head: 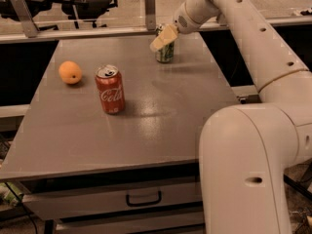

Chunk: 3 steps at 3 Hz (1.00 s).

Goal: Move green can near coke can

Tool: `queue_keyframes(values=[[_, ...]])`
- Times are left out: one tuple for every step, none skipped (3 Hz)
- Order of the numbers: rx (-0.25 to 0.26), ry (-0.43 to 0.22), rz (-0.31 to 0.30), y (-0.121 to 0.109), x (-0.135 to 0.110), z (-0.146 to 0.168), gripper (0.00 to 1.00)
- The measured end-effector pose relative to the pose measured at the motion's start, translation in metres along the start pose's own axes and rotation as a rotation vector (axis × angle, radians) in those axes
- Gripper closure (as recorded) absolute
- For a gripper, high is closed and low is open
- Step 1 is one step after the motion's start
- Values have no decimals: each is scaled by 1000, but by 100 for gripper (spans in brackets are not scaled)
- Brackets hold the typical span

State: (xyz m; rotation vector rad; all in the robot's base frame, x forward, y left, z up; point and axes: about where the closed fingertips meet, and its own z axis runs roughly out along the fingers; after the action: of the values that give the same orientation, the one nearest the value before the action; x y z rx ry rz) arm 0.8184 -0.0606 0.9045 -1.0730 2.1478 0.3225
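The green can (165, 54) stands upright at the back of the grey table (146, 126), right of centre. My gripper (163, 37) is at the can's top, reaching in from the right, and covers its upper part. The coke can (109, 89) stands upright left of the table's middle, well apart from the green can, nearer to the front and to the left of it.
A round orange fruit (70, 72) lies left of the coke can near the table's left edge. My arm (253, 43) runs along the right side. A drawer with a handle (143, 198) sits under the tabletop. A rail (97, 30) runs behind the table.
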Motion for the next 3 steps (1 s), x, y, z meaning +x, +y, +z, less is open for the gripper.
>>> queue_keyframes(values=[[-11, -3, -6, 1, 0, 0, 41], [-29, -6, -28, 6, -2, -5, 65], [-56, -28, -63, 16, -4, -17, 88]])
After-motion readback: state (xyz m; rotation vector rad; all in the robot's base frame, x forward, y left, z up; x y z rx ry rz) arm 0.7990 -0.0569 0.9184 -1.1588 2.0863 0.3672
